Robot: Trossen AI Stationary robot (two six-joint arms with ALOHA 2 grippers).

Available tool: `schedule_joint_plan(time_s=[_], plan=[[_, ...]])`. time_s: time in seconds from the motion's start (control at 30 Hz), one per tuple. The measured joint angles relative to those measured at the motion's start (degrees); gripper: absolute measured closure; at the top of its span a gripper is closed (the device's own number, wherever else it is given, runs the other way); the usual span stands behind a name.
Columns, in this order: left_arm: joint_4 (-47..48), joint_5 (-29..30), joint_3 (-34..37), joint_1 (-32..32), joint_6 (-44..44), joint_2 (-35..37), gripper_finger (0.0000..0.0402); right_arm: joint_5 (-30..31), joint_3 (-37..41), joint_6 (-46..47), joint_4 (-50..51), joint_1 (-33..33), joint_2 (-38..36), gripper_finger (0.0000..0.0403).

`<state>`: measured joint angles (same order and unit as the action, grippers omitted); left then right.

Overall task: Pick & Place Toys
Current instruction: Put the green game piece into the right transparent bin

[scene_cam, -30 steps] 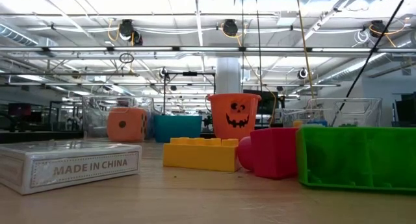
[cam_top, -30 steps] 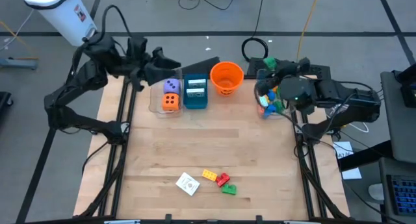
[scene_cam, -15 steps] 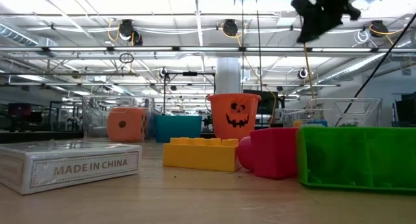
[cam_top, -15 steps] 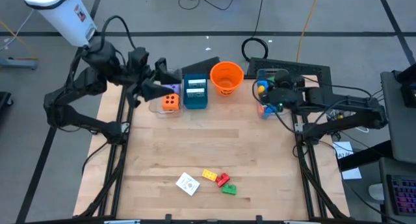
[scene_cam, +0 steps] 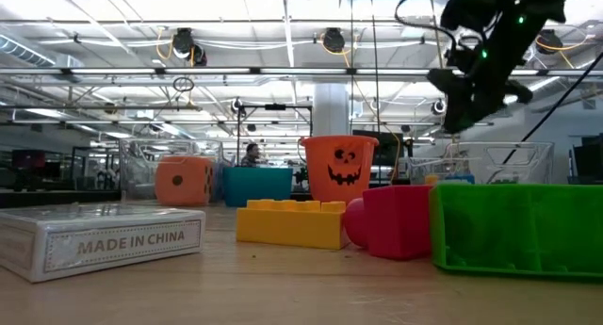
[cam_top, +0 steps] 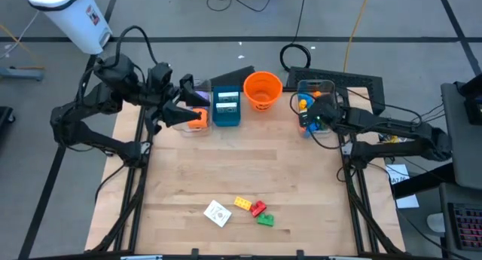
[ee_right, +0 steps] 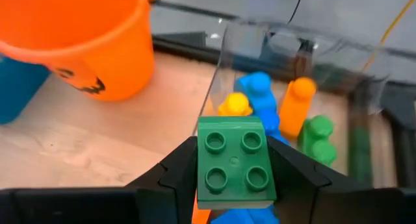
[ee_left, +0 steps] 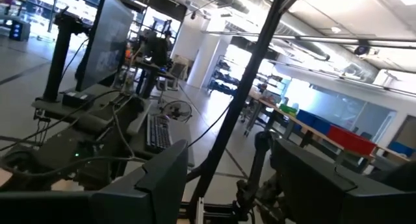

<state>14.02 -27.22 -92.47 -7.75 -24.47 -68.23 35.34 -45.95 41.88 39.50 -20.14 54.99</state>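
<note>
High view looks straight down on the whole worktop (cam_top: 241,169). Low view sits at worktop level, facing the far orange bucket (scene_cam: 338,170), which the close right wrist view shares.

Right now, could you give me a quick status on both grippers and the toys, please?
Right gripper shut on green brick, over clear bin of bricks. Left gripper over dice bin; orange die showing. Card box, three bricks waiting.
</note>
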Motion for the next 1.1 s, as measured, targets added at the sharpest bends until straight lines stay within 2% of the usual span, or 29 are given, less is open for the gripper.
schedule_joint_plan(time_s=[0.27, 0.53, 1.1], plan=[[1.73, 3.36, 0.0, 0.88, 0.48, -0.02, 0.0167, -5.6, 7.1, -1.91, -5.8, -6.85, 0.77, 0.0255], [2.35, 4.98, 0.0, 0.88, 0.65, -0.02, 0.0167, -9.88, 12.63, -1.97, -9.72, -9.82, 0.84, 0.0255], [3.0, 7.82, 0.0, 0.62, 2.33, -0.04, 0.0167, -10.06, 15.17, -2.07, -10.62, -9.9, 0.87, 0.025]])
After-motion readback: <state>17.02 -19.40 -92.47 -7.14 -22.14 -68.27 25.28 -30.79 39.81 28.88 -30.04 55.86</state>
